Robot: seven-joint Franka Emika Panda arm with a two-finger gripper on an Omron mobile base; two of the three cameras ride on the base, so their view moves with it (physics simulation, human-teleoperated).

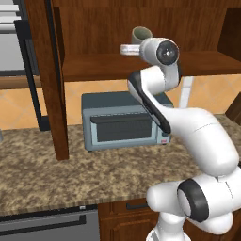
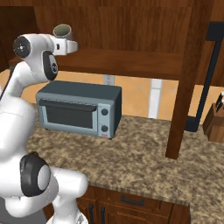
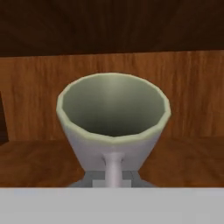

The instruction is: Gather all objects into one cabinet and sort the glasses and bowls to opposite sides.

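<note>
Nearest the base, below the toaster oven (image 1: 126, 121): a speckled granite surface (image 1: 56, 174), with dark wood drawers under its front edge and a dark appliance front at the lower left of the left base view.

On the surface: the toaster oven, blue-grey, with a dark glass door, a bar handle along the door's top and two knobs on its right panel. It stands against the tan tiled wall. A white wall outlet (image 2: 108, 79) shows just behind and above it.

Beside the toaster oven: a tall reddish-brown cabinet door (image 2: 186, 78) standing open, its lower end down at the surface. It carries a long black bar handle (image 2: 206, 78). A wooden knife block (image 2: 215, 120) sits beyond the door, at the right edge of the right base view.

Above the toaster oven: the cabinet (image 1: 155, 28), reddish-brown wood, with one broad shelf (image 1: 94, 66).

At the shelf's front edge, above the toaster oven: the end effector (image 3: 113, 175), reaching level into the cabinet, fingers drawn together and clamped on the handle of the mug (image 3: 113, 116). The mug is plain grey and tilted so its open mouth faces the hand camera, over the shelf. Whether it touches the shelf cannot be told.
</note>
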